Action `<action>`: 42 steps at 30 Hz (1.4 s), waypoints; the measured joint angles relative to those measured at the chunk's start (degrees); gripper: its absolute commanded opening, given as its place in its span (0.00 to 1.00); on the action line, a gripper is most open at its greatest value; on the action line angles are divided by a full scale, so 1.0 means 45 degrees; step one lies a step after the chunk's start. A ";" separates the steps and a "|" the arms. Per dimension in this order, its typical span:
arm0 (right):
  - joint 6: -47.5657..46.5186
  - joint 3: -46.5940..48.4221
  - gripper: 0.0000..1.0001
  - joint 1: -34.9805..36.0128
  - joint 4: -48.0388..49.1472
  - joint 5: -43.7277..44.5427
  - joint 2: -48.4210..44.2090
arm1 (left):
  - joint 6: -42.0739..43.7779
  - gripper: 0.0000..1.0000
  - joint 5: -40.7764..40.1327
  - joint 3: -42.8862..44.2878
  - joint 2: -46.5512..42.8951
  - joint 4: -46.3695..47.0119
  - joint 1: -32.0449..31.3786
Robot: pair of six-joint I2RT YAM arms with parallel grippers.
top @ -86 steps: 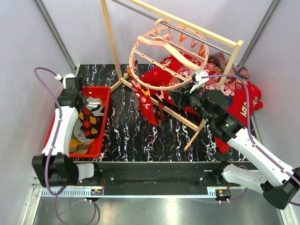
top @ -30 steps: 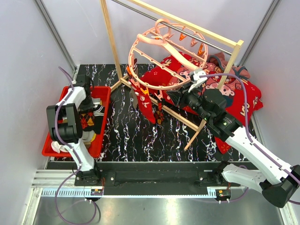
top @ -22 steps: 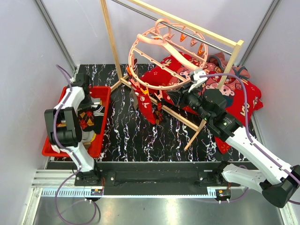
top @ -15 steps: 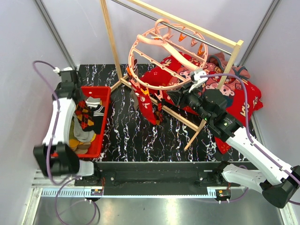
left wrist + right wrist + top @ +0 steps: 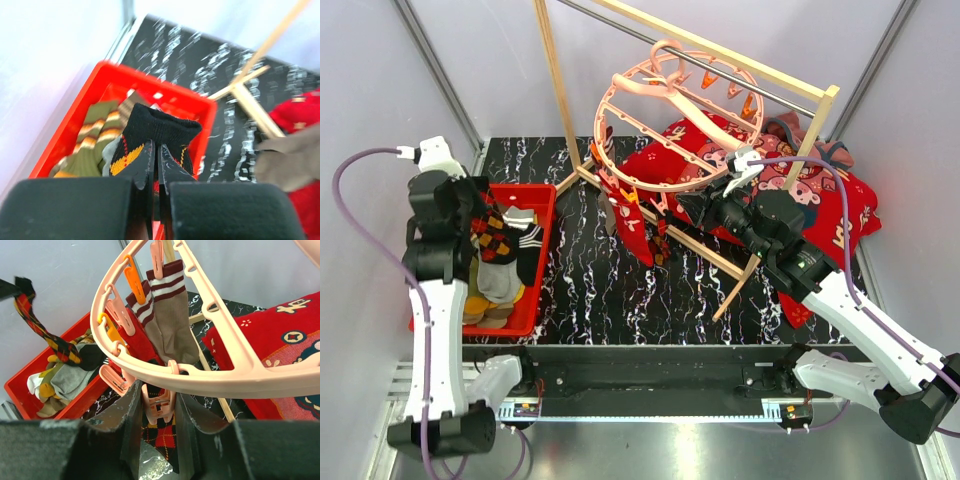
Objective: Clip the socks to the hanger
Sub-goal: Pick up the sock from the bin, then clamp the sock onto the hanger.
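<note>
Left tool (image 5: 156,152) is pinched tight on a dark argyle sock (image 5: 160,131), which hangs lifted above the red bin (image 5: 170,92). Right tool (image 5: 158,394), narrowly parted, grips a pink clip (image 5: 160,409) under the rim of the salmon hanger (image 5: 240,377). A brown striped sock (image 5: 172,330) hangs clipped just beside it. The black marbled surface (image 5: 610,290) carries the bin, a wooden rack (image 5: 548,80) and a red printed cloth (image 5: 825,200), with pale walls around. Olive and grey socks (image 5: 95,131) lie in the bin.
</note>
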 measured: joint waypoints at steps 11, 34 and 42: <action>0.0311 0.0189 0.00 0.0000 -0.0146 -0.0005 0.0000 | 0.0631 0.00 0.3123 0.0282 -0.1073 0.0724 -0.0665; 0.0792 0.0933 0.00 0.0000 -0.0500 -0.0466 0.0486 | -0.1593 0.00 0.6941 -0.4090 -0.2312 0.7242 -0.8131; 0.0991 0.1107 0.00 0.0000 -0.0578 -0.0695 0.0578 | -0.2492 0.00 0.6193 -0.5406 -0.1010 1.0763 -1.0739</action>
